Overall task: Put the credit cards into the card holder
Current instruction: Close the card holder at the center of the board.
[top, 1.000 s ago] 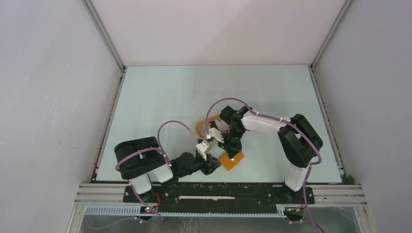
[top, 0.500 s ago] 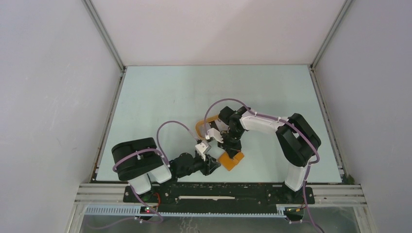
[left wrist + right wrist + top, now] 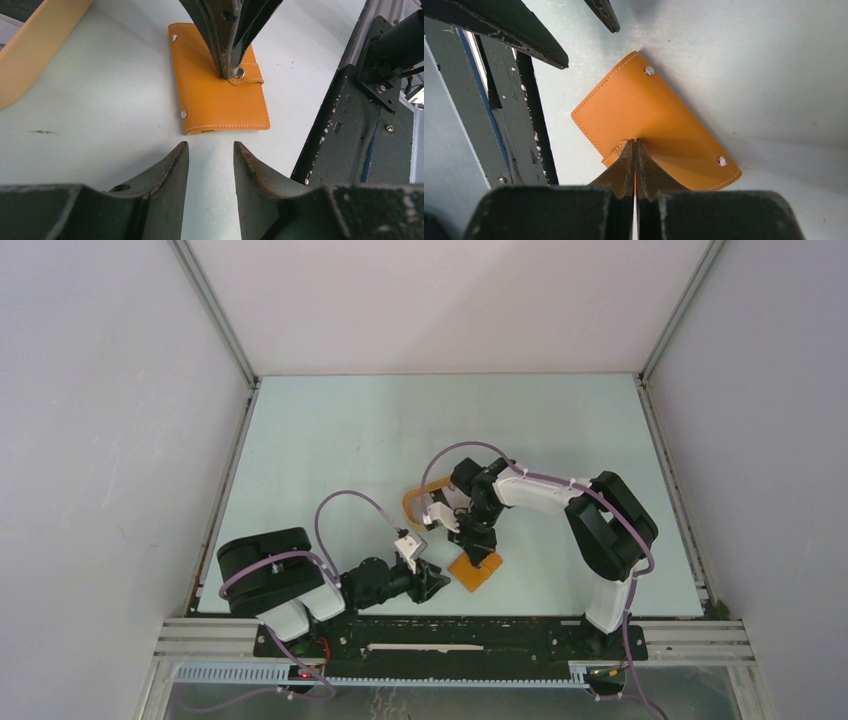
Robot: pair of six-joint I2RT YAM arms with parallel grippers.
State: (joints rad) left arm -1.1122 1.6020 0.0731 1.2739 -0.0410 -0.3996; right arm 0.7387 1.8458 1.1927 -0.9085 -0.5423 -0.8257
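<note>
My left arm [image 3: 280, 580] is folded low at the near-left corner of the table [image 3: 330, 440]. Its forearm lies almost flat along the near edge and reaches to the right. The left gripper [image 3: 211, 146] hovers just above the surface with its fingers apart and nothing between them. It is aimed at the card holder [image 3: 220, 105], near its closest edge but not touching it.

My right arm [image 3: 540, 490] rises from the near-right corner, bends back towards the middle and drops its wrist steeply over the holder. The right gripper [image 3: 634, 142] points nearly straight down with its two fingers pressed together. The tips rest on the closing tab [image 3: 250, 77], right beside the snap button [image 3: 240, 73]. I cannot tell whether any leather is nipped between them.

The orange rimmed tray [image 3: 35, 50] sits to the left of the holder and a little farther from me. From above, most of it is hidden under the right wrist, and the left wrist camera only catches its outer wall and a bit of what is inside. I cannot tell what lies in it.

The card holder lies folded flat on the table near the front edge. It sits between the two grippers, turned at an angle, with the tab wrapped over its upper face. The dark frame rail [image 3: 345, 130] runs just beside it on the near side.
</note>
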